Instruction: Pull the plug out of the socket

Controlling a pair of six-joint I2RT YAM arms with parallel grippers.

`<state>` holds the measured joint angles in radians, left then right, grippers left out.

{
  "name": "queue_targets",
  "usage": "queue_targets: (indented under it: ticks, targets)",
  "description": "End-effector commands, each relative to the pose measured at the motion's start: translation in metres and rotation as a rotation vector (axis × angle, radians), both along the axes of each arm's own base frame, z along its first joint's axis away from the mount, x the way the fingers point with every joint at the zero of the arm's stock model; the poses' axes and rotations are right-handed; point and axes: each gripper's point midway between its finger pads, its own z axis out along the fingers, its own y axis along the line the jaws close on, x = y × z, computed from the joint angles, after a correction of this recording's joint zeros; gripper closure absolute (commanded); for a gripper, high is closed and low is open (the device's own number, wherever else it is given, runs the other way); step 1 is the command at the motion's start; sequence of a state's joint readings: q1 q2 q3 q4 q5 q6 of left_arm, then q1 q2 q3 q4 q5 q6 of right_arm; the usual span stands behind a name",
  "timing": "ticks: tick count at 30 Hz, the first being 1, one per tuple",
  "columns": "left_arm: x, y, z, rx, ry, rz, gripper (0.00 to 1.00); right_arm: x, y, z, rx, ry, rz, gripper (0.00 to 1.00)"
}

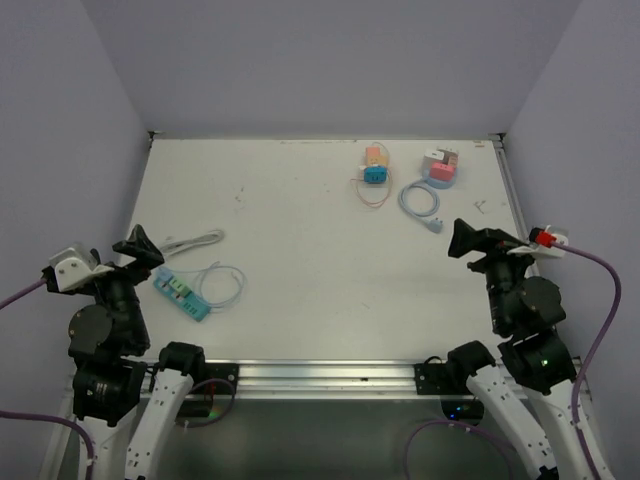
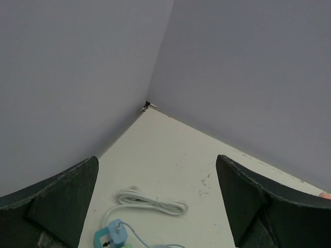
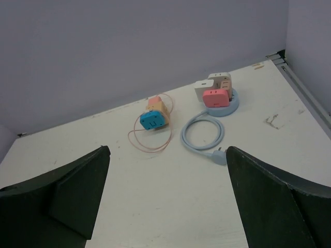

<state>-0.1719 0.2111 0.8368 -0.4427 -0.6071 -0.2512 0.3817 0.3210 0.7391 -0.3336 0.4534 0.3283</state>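
The power strip (image 1: 182,293) lies just beside the left gripper (image 1: 143,248), whose jaws stand apart, empty; the right gripper (image 1: 462,240), well apart from the strip, gapes too; the plug (image 2: 117,230) sits in the strip (nothing pins it); a one-armed pull may simply drag the strip along.

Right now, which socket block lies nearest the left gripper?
The teal power strip, beside the left gripper; the orange-blue cube and pink-white block sit far off.

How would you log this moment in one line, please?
left claw: open, empty | right claw: open, empty | teal power strip: untouched, near left claw
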Motion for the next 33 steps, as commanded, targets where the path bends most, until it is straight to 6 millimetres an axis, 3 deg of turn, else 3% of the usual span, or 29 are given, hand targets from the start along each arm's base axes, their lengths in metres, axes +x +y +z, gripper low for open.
queue_targets:
  ticks: [1, 7, 14, 19, 22, 28, 31, 32, 33]
  targets:
    - [0.004, -0.001, -0.001, -0.011, -0.008, 0.002, 0.00, 0.006, 0.005, 0.006, -0.002, -0.024, 0.016, 0.01]
    - [0.024, -0.013, -0.017, -0.013, 0.049, -0.051, 0.00, 0.011, 0.014, 0.000, -0.002, -0.007, 0.050, 0.01]
    - [0.058, -0.027, -0.052, -0.026, 0.212, -0.094, 0.00, 0.020, 0.030, -0.008, -0.011, 0.041, 0.115, 0.01]
    - [0.090, -0.043, -0.090, -0.027, 0.414, -0.145, 0.00, 0.027, 0.047, -0.022, -0.021, 0.100, 0.185, 0.01]
    - [0.113, -0.055, -0.131, -0.028, 0.601, -0.174, 0.00, 0.034, 0.056, -0.034, -0.036, 0.161, 0.222, 0.01]
    - [0.160, -0.078, -0.186, -0.058, 0.802, -0.243, 0.00, 0.047, 0.081, -0.060, -0.063, 0.304, 0.319, 0.01]
    - [0.185, -0.082, -0.192, -0.091, 0.824, -0.233, 0.00, 0.049, 0.085, -0.069, -0.073, 0.342, 0.337, 0.01]
    - [0.192, -0.082, -0.207, -0.100, 0.866, -0.220, 0.01, 0.049, 0.087, -0.070, -0.072, 0.345, 0.347, 0.01]
    - [0.201, -0.081, -0.205, -0.121, 0.856, -0.202, 0.01, 0.048, 0.088, -0.069, -0.071, 0.342, 0.352, 0.01]
